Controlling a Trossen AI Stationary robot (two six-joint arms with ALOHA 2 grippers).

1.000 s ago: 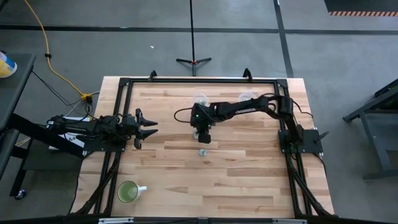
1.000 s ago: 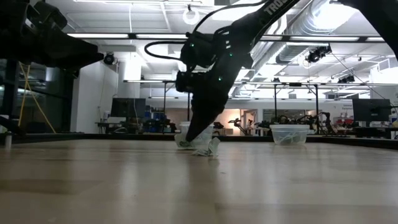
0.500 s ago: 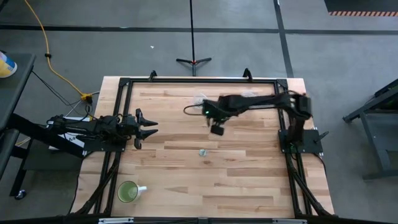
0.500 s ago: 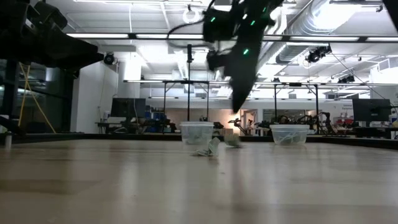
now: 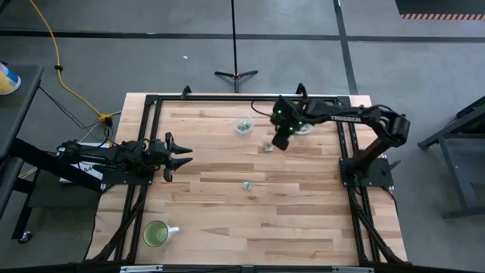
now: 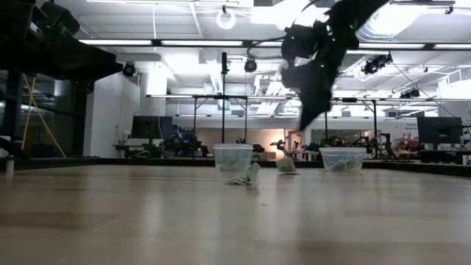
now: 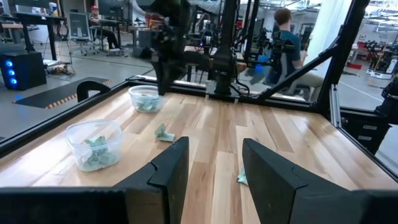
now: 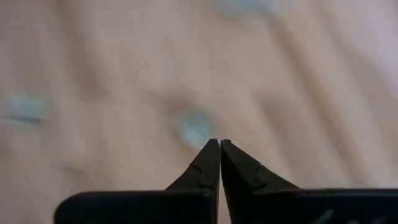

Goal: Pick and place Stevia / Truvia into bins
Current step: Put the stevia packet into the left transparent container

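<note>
In the high view the right gripper [image 5: 282,141] hangs at upper centre-right, above the table [image 5: 303,220], its fingers pressed together with nothing visible between them. It sits between the two bins, one [image 5: 243,126] at upper centre and the other [image 5: 303,126] just right of it. One sachet [image 5: 268,148] lies just beside the gripper, another [image 5: 247,185] mid-table. The left gripper [image 5: 180,157] waits at the left edge, fingers apart. A green mug [image 5: 157,234] stands lower left.

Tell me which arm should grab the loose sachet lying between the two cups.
Right. The right pincer hangs just beside that sachet, near the cups, with its tips together. The left pincer sits open at the table's left edge, much farther away.
</note>
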